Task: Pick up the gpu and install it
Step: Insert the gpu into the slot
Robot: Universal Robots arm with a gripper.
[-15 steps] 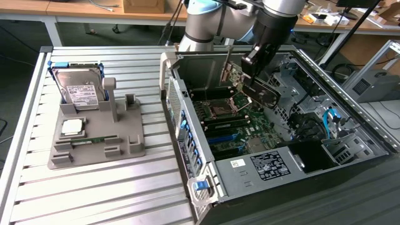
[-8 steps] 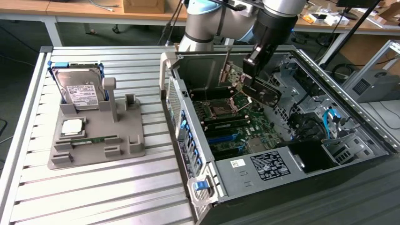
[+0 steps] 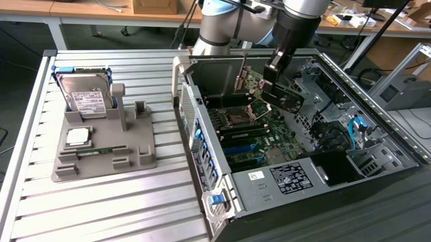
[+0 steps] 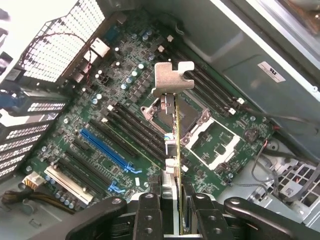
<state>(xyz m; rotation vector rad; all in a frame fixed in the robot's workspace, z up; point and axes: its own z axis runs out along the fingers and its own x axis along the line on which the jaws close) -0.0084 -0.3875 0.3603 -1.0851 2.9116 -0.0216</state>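
Between the fingers (image 4: 150, 212) of the gripper (image 4: 176, 202), clamped from both sides, stands the gpu (image 4: 177, 145), seen edge-on. Its long axis runs straight away from the gripper to the silvery end bracket (image 4: 172, 79). Beyond lies the motherboard (image 4: 235, 150). The card hangs clear above the processor socket (image 4: 195, 117), and the long blue slot (image 4: 107, 150) lies off to one side, apart from the card and angled to its edge. Exterior view: card aloft inside the open case (image 3: 209, 75).
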